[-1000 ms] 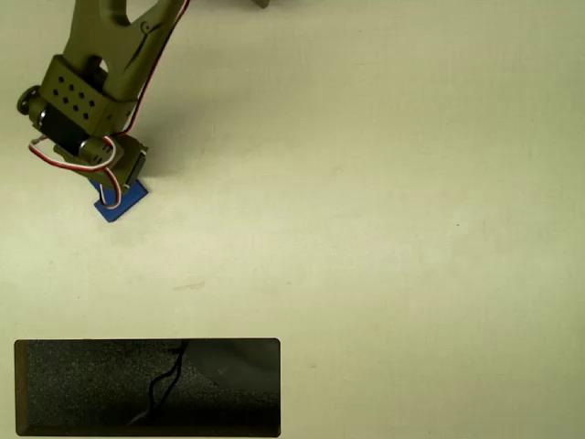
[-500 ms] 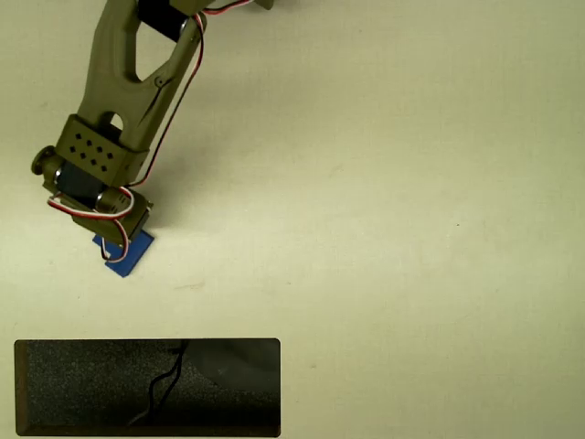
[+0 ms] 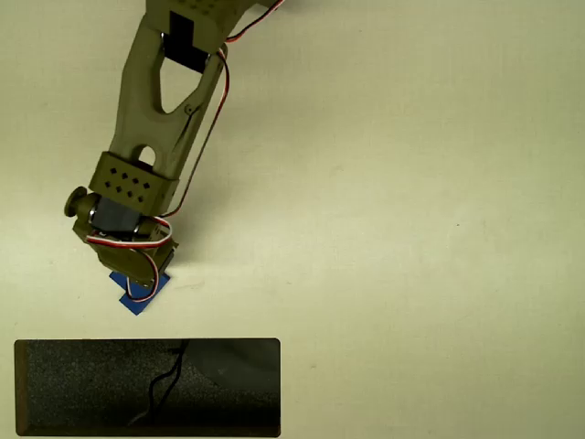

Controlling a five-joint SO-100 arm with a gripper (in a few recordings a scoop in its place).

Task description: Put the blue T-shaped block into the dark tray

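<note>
In the overhead view, the olive-green arm [image 3: 151, 128] reaches down from the top edge toward the lower left of the pale bench [image 3: 411, 229]. Red and white wires loop along its side and around the wrist. The hand [image 3: 139, 285] points down over the blue T-shaped block [image 3: 137, 298], and the hand's body covers most of the block, so that only its lower corner and edges show past the fingers. The fingers appear closed on the block, though from straight above the grip itself is hard to make out, and I cannot tell whether the block touches the bench or hangs just above it. The dark tray [image 3: 146, 425] lies along the bottom edge at the left, its long side running across the picture, a thin dark squiggle on its speckled inside. The block sits near the tray's upper rim, outside it, roughly above the tray's middle.
</note>
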